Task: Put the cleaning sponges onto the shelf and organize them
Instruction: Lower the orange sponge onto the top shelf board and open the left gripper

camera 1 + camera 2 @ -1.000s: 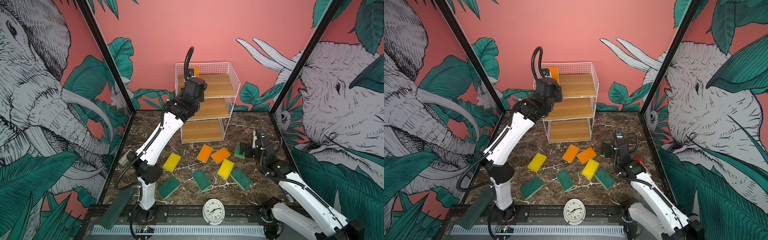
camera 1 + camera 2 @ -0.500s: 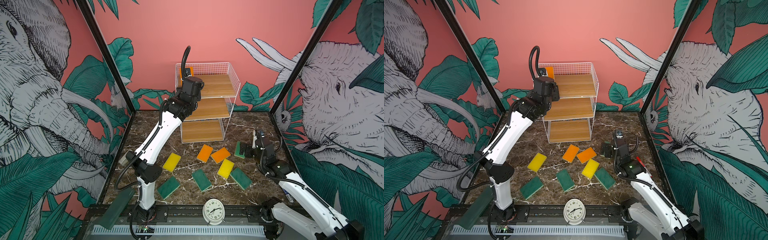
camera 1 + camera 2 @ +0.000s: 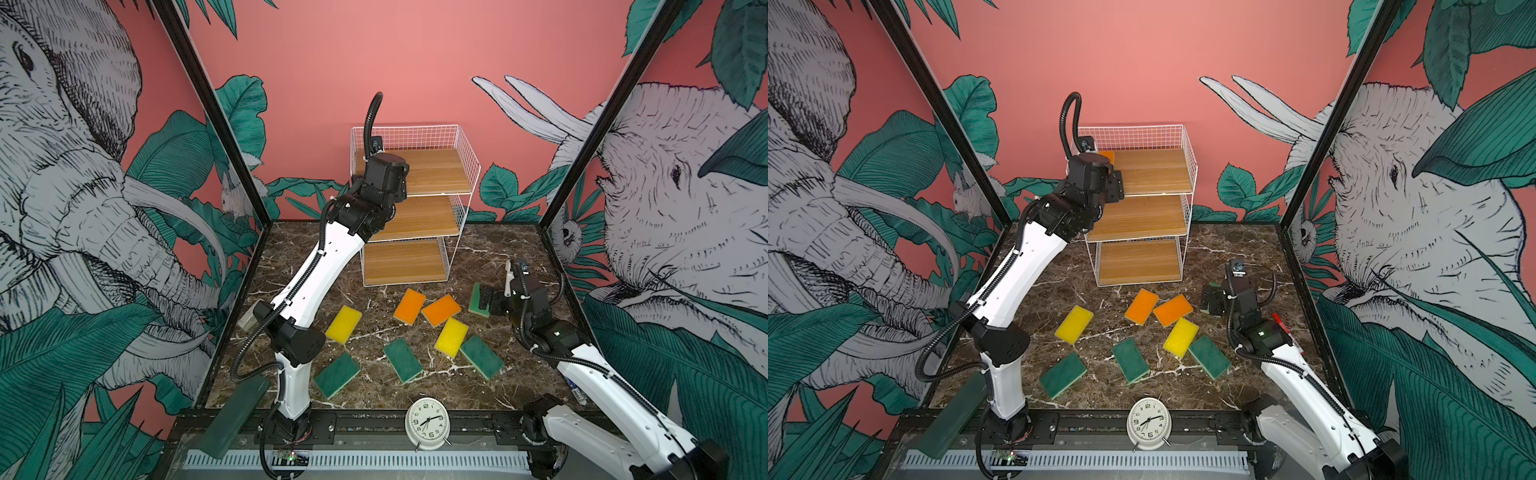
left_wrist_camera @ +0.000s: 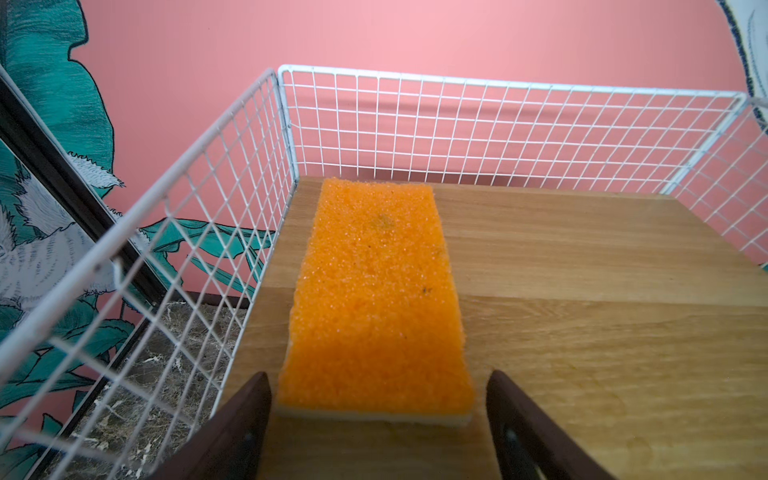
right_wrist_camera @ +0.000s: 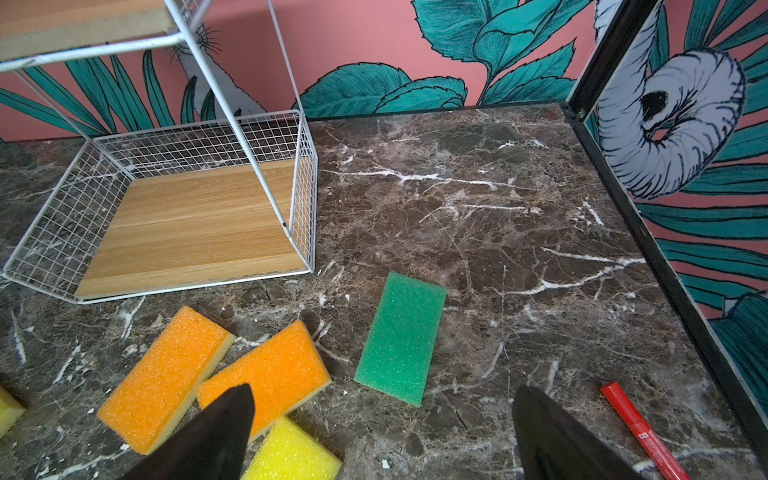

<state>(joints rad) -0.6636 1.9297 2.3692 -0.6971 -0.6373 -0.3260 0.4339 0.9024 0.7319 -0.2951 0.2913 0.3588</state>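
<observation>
Left tool (image 4: 377, 375): jaws spread, clear on both sides of an orange sponge (image 4: 374, 291) flat by the left wire wall on the top board of the shelf (image 4: 582, 270). Right tool (image 5: 384, 387): jaws spread wide above the desk (image 5: 498, 208) of brown, white-veined marble, a green sponge (image 5: 401, 338) just ahead; orange pair (image 3: 409, 306), yellow pair (image 3: 451, 337) and three green pieces (image 3: 402, 359) loose before the shelf. Surround: pink walls (image 3: 415, 62) printed with elephants and leaves, alarm clock (image 3: 427, 424) at the front edge, red pen (image 5: 640, 428) near the right wall.
</observation>
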